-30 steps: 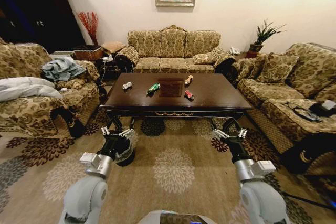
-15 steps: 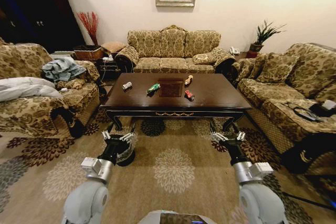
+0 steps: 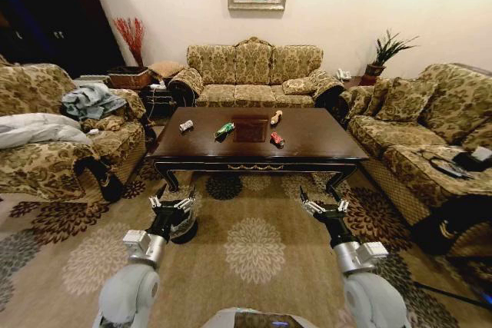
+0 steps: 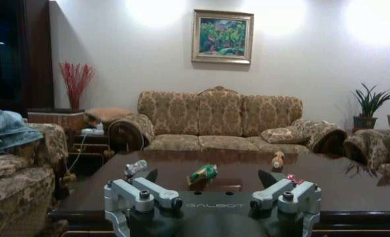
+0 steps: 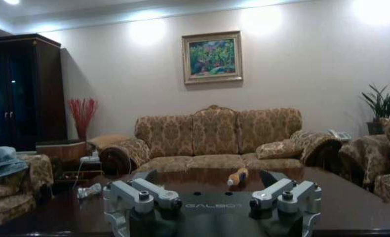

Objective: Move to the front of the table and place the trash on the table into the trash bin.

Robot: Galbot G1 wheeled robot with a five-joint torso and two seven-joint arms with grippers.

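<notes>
Left gripper [image 3: 171, 204]: fingers spread wide, nothing between them, held low over the patterned carpet [image 3: 254, 255] just short of the near left corner of the table [image 3: 307, 142]. Right gripper [image 3: 320, 207]: fingers likewise wide apart and empty, poised over carpet before the table's near right leg. Directly beneath and behind the left gripper sits the trash bin [image 3: 185, 224], black with a clear liner, largely hidden by the arm, so its exact gap to the table leg cannot be judged. On the tabletop lie four items, all apart from one another and well inside the edges: a silver wrapper [image 3: 185, 125] toward the left, a green wrapper [image 3: 224, 129] beside the centre inlay, a brown-orange bottle [image 3: 275, 117] toward the far side, a red wrapper [image 3: 277, 139] nearer the front. Sofas flank the table left, right and behind; open carpet lies between the grippers and the table's front apron
</notes>
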